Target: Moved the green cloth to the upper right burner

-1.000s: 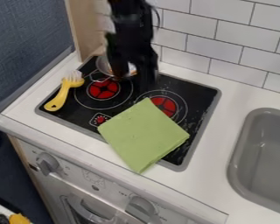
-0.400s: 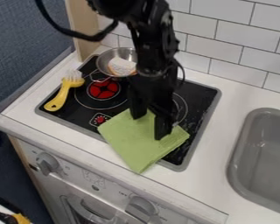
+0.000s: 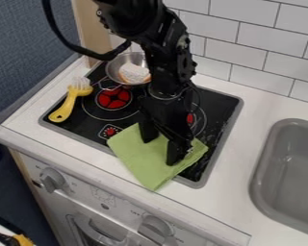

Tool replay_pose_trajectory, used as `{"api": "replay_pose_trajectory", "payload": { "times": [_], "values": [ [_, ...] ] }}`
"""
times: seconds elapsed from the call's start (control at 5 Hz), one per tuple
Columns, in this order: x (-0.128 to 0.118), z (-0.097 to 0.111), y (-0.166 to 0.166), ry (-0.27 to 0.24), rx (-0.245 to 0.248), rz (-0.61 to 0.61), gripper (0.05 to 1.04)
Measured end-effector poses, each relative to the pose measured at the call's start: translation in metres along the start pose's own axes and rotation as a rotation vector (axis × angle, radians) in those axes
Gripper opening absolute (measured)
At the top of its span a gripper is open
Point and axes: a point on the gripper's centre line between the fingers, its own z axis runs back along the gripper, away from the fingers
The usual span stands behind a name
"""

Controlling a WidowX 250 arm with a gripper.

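White table (image 3: 240, 163), tiled wall (image 3: 247, 41), black cooktop (image 3: 215, 100)

Green cloth (image 3: 137, 161): one, lying flat at lower centre of the frame, across the cooktop's front edge and onto the table. End effector (image 3: 160, 151): black, at centre, pointing down over the cloth; fingers spread wide apart, nothing gripped between them. Yellow-handled brush (image 3: 66, 106): left of centre. Metal pan (image 3: 114, 69): upper left of centre. Grey sink (image 3: 291, 175): right edge.

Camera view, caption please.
Open black two-finger gripper over a folded green cloth on a black toy stovetop.
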Motion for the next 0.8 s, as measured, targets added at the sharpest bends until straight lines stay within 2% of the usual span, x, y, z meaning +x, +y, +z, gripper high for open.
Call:
{"api": "replay_pose_trajectory", "payload": {
  "times": [0.2, 0.4, 0.8],
  "values": [
    [0.009, 0.001, 0.0, -0.007, 0.013, 0.018, 1.001],
    [0.034, 0.0, 0.002, 0.003, -0.026, 0.139, 1.001],
    [0.094, -0.001, -0.002, -0.008, -0.045, 0.249, 1.001]
  ]
}}
